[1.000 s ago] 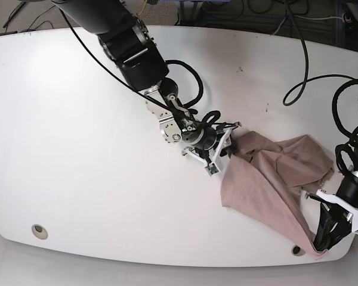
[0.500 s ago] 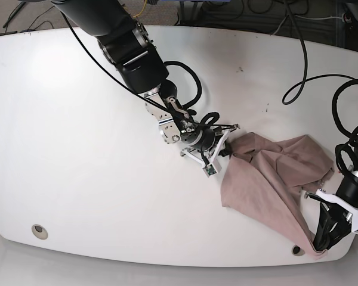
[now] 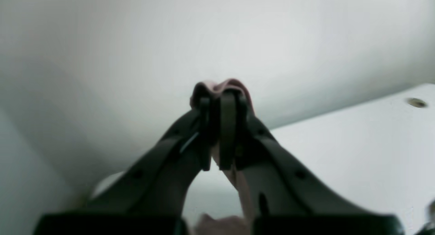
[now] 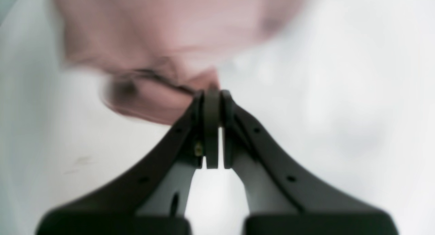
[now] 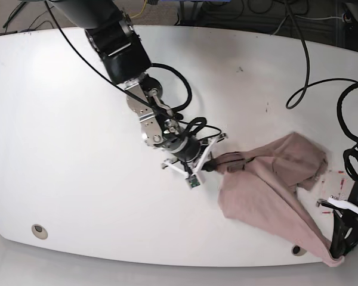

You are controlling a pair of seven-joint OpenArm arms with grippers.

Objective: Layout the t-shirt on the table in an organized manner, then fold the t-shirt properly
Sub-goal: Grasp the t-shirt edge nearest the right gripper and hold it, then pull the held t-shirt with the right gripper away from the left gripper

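The mauve-brown t-shirt [image 5: 268, 193] lies rumpled on the right part of the white table [image 5: 77, 149], pulled into a slanted band between my two grippers. My right gripper [image 5: 210, 164] is shut on the shirt's left edge; in the right wrist view its closed fingertips [image 4: 212, 94] pinch blurred fabric [image 4: 159, 44]. At the table's front right edge, my left gripper [image 5: 338, 255] is shut on a lower corner of the shirt. In the left wrist view a small bunch of fabric [image 3: 234, 84] pokes out past the closed left gripper [image 3: 219, 99].
Two round grommet holes sit near the front edge, one at the left [image 5: 39, 230] and one beside the shirt's lower corner [image 5: 296, 249]. Red tape marks [image 5: 326, 204] show right of the shirt. Black cables [image 5: 304, 83] loop over the table's back right.
My right gripper closed on the shirt's left edge and dragged it left and toward the front. My left gripper moved slightly to the right with its corner, stretching the shirt.
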